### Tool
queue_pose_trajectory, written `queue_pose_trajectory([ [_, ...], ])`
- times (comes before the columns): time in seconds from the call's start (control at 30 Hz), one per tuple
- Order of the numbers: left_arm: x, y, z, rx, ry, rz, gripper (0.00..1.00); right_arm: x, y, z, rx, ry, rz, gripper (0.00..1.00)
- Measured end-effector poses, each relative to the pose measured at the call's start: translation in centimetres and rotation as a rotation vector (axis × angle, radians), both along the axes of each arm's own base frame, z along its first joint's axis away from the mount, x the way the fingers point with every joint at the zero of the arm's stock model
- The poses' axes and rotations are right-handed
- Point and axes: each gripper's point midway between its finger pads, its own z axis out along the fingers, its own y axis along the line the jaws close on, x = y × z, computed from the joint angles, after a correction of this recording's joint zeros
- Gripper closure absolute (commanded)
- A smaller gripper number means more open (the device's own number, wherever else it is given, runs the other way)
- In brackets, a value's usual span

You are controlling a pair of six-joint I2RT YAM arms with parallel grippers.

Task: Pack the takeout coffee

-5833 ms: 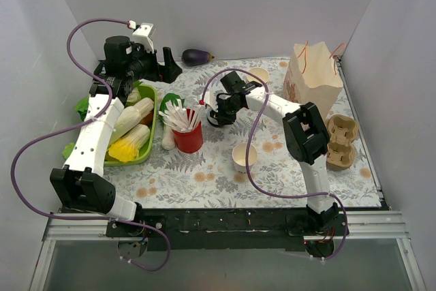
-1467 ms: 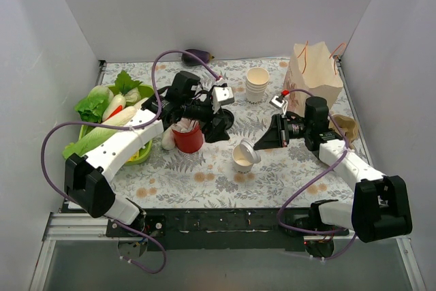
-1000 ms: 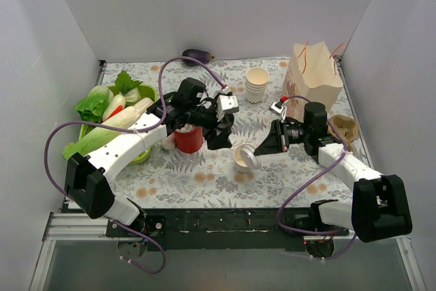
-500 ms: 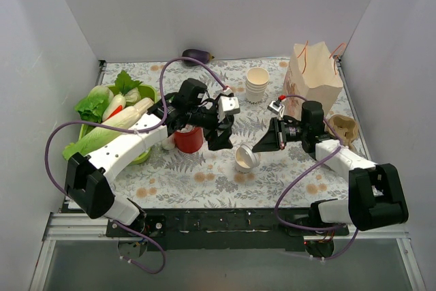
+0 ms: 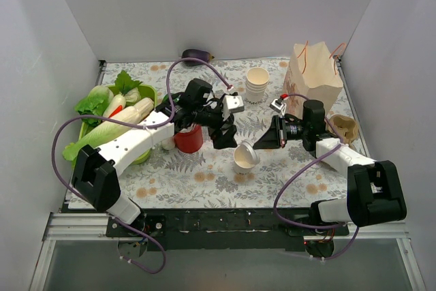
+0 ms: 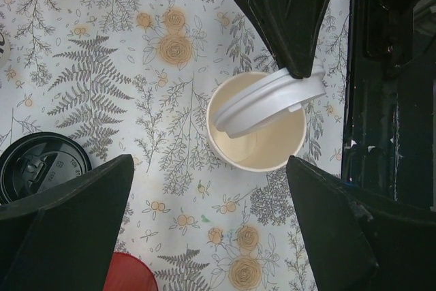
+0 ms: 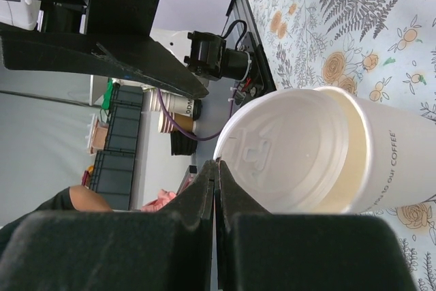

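A: Where's the coffee?
B: Middle of the overhead frame. The paper cup (image 5: pixel 243 159) stands upright on the patterned table (image 5: pixel 191 178), just right of the red cup (image 5: pixel 188 139). It isn't packed yet; the paper bag (image 5: pixel 312 73) sits at upper right, well apart.

A: Lid on?
B: Half on. The white lid (image 6: pixel 269 97) lies tilted across the mouth with one edge at the rim. In the left wrist view, much of the opening shows below it.

A: And the arms?
B: The right gripper (image 7: pixel 215 163) has its jaws pressed together on the lid's edge, a thin pinch. The left gripper (image 5: pixel 227 135) hangs over the cup with its jaws spread wide, holding nothing. Its fingers stop short of the cup, which sits off to one side.

A: So the step is seating the lid.
B: That's my reading. To do it well, I'd level the lid first, centre it over the rim, then press down. The pinch sits at one edge, so pushing there alone would likely lift the far side or shove the light cup sideways.

A: Any use for the left arm?
B: It could close round the cup wall to steady it — softly, since paper crushes. I'd let go of the lid only once the rim has caught all round.

A: Spill risk?
B: What I can see of the inside looks dry — the lid hides the rest.
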Motion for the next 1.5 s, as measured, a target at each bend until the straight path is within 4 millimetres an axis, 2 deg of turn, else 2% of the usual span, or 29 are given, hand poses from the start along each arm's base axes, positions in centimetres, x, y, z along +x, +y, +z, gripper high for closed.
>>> queue_pose_trajectory([
  [0.23,0.2,-0.5,0.3,-0.023,0.002,0.002,0.05,0.4,-0.2,-0.1,-0.004,0.003,-0.018,0.99],
  [0.5,0.6,-1.9,-0.9,-0.043,0.082,0.024,0.05,0.9,-0.7,-0.4,-0.013,0.016,-0.048,0.99],
  [0.83,0.3,-2.7,-0.5,-0.076,0.104,0.026,0.06,1.2,-0.9,-0.9,-0.025,0.04,-0.068,0.99],
  [1.1,-0.5,-2.2,-3.3,-0.031,0.153,0.055,0.07,1.4,-0.9,-0.6,-0.024,0.025,-0.067,0.99],
  [1.5,1.1,-2.2,-6.2,0.022,0.175,0.137,0.08,1.2,-0.9,-0.8,-0.03,0.039,-0.065,0.99],
])
